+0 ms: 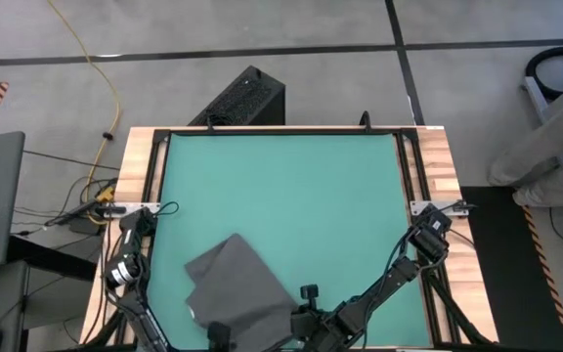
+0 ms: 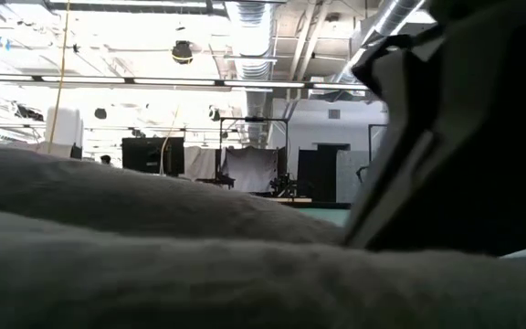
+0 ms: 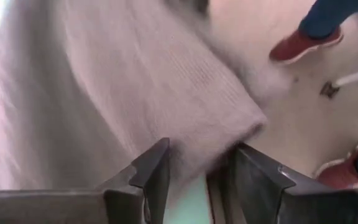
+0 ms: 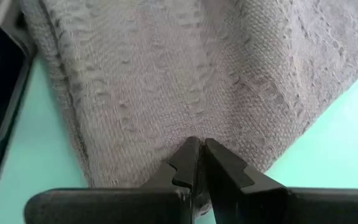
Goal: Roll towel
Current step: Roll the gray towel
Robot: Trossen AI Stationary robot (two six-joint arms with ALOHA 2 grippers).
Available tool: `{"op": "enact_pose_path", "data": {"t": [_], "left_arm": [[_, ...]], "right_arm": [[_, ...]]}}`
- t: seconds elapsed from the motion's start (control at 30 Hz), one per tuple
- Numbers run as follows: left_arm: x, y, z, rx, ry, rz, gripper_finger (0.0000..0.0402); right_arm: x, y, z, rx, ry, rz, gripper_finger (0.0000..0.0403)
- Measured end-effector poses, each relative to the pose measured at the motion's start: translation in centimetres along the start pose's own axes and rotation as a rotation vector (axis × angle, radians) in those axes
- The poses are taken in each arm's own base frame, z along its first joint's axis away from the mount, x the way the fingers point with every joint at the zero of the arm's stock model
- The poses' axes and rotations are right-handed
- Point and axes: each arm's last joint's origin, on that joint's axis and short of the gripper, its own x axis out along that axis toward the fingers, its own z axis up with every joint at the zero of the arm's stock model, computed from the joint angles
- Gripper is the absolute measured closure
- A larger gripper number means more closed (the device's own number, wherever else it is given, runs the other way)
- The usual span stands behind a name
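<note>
Your left gripper (image 3: 194, 180) has its fingers parted around the towel (image 1: 240, 288) fold; your right gripper (image 4: 197, 168) pinches its edge. Close left before rolling, keeping the fold tight on the green mat (image 1: 291, 186).

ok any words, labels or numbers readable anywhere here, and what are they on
No readable text in any view.
The towel shows plain grey fabric, with no label tag visible.
The green mat is unmarked.
The black box beyond the table's far edge shows no legible marking.
In the low view, the room's far wall holds nothing legible.
</note>
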Motion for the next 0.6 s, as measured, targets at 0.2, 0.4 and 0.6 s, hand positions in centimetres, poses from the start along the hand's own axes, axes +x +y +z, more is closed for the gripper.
{"op": "enact_pose_path", "data": {"t": [0.2, 0.4, 0.6], "left_arm": [[1.4, 0.4, -2.0, -0.007, 0.071, 0.032, 0.027], [2.4, 2.0, -3.1, 0.147, 0.083, 0.196, 0.0286], [3.8, 4.0, -2.4, 0.251, 0.128, 0.266, 0.0299]], "right_arm": [[-0.8, 0.8, -1.1, 0.008, 0.016, -0.049, 0.0347], [-1.0, 1.0, -1.3, 0.227, -0.004, -0.068, 0.0347], [-1.6, 1.5, -1.5, 0.181, -0.141, -0.213, 0.0347]]}}
